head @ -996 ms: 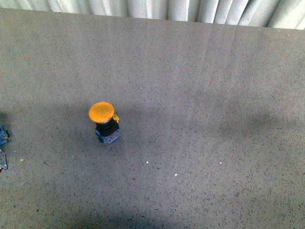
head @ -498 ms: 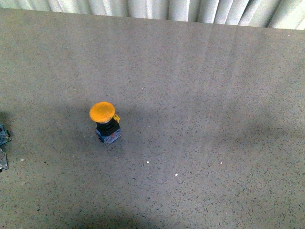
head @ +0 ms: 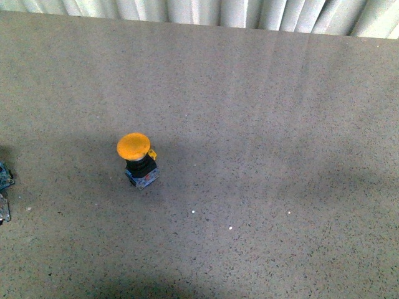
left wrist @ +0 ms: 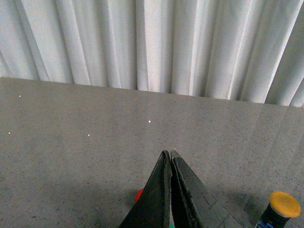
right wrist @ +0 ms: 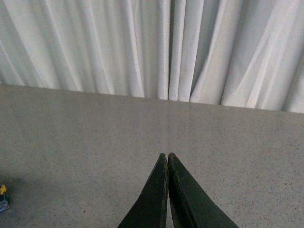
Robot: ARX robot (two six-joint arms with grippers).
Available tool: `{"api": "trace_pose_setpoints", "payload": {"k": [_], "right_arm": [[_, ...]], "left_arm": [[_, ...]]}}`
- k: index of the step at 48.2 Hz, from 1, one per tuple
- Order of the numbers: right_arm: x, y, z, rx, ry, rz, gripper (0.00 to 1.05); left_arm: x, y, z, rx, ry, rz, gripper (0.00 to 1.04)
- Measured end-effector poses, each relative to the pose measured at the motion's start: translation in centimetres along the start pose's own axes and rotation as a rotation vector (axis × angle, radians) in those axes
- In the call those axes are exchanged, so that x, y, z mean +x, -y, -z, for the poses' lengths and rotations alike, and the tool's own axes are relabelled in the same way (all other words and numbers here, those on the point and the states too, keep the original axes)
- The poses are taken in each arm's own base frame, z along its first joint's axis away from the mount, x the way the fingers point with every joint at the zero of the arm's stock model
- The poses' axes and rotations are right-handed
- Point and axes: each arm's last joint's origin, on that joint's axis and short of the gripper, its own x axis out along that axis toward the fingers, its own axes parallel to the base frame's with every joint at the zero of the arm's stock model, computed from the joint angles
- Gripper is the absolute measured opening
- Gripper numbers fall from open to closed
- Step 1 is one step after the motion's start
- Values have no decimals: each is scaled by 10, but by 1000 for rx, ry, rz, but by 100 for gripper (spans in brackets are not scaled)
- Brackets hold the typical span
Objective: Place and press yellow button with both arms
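One upright yellow button [head: 138,157], untouched.

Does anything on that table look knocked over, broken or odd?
Nothing stands out. The yellow button stands upright on the grey table, cap up, untouched. Both tools, left tool and right tool, are shut and empty.

Speckled grey table [head: 262,156]; white pleated curtain [right wrist: 142,42] behind; possibly blue clutter [head: 4,176] at the edge.
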Motion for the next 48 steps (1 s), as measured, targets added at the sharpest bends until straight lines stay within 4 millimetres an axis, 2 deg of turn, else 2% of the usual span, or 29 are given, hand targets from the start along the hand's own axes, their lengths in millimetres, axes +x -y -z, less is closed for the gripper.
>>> {"api": "trace_pose_setpoints", "payload": {"k": [19,26,34,36,40,48], "right_arm": [[-8,0,1,0,-2,0,1],[-19,0,3,0,-8,1,1],[-19,0,3,0,-6,2,1],[-19,0,3,-1,-6,2,2],[-19,0,3,-2,-5,1,18],[-19,0,3,-2,-5,2,41]], "left_arm": [[0,0,0,0,0,0,1],[0,0,0,0,0,0,1],[0,0,0,0,0,0,2],[0,0,0,0,0,0,7],[0,0,0,0,0,0,23],[0,0,0,0,0,0,47]]}}
